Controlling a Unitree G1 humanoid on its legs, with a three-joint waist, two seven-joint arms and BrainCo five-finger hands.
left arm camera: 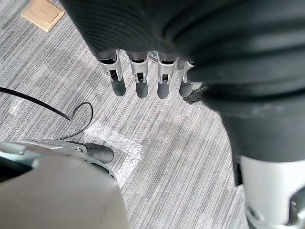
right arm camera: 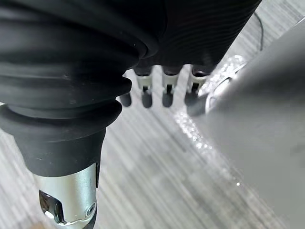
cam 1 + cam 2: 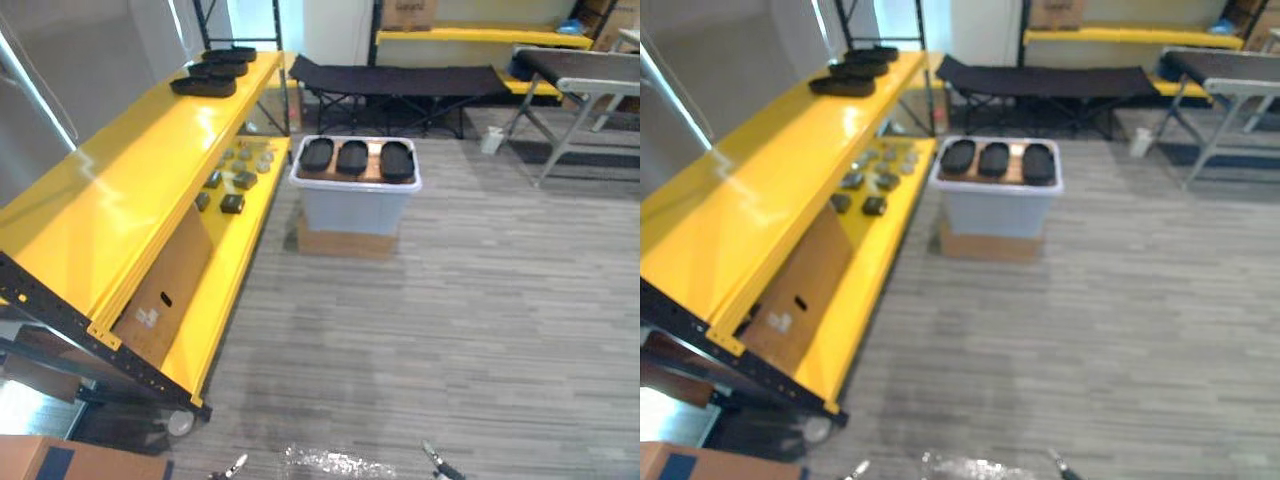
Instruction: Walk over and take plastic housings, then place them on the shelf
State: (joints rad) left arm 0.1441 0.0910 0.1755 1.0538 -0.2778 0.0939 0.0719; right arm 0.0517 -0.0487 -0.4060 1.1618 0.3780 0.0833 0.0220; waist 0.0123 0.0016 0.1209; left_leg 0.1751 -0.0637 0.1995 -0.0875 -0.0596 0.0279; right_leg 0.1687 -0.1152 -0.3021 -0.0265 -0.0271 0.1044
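- The left hand (image 1: 141, 81) hangs over the floor (image 1: 167, 157), its fingers straight and loose, holding nothing.
- The right hand (image 2: 167, 93) hangs likewise, fingers relaxed and empty.
- Three plastic housings (image 3: 352, 157) lie side by side on a pale bin (image 3: 355, 205), well ahead of both hands.
- The yellow shelf (image 3: 130, 180) stands ahead, beyond the left hand, with dark housings (image 3: 205, 86) at its far end.

The two eye views look down from the head, sharing the yellow shelf (image 3: 130, 190) at frame left and the bin (image 3: 355, 205) at upper centre. Wrist views look closely past the left hand (image 1: 139, 78) and right hand (image 2: 167, 90) to the floor (image 1: 167, 157).
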